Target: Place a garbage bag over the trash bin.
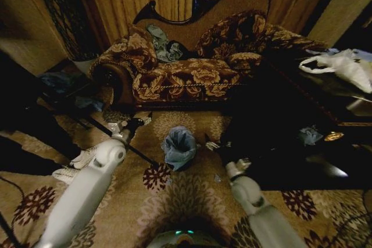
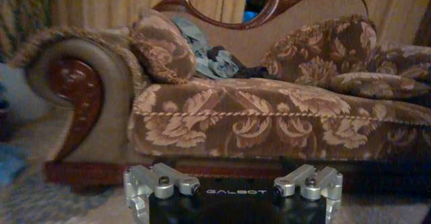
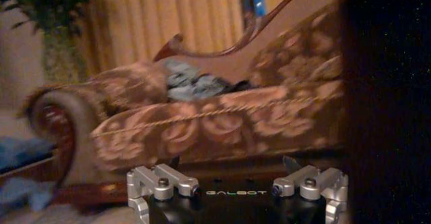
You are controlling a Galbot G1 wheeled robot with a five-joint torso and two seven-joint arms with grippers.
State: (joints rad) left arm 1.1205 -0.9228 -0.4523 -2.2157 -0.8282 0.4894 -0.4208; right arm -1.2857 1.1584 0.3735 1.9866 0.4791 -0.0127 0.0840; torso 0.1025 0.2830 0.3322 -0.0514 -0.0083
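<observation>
The garbage bag (image 1: 179,146), pale blue-grey glossy film, stands bunched on the patterned carpet in front of the sofa, midway between my two arms. The trash bin is hidden; no black rim or wall shows under the film. My left gripper (image 1: 131,126) hangs to the left of the bag, a short way off, and its wrist view shows it open (image 2: 232,186) with nothing between the fingers, facing the sofa. My right gripper (image 1: 238,168) is just right of the bag and nearer to me, also open (image 3: 235,186) and holding nothing.
A brown floral sofa (image 1: 192,76) with blue-grey clothes (image 1: 165,45) on it fills the back. A dark low table (image 1: 325,103) at the right carries a white handled bag (image 1: 343,65) and a small blue-grey scrap (image 1: 310,136). White shoes (image 1: 72,166) lie left.
</observation>
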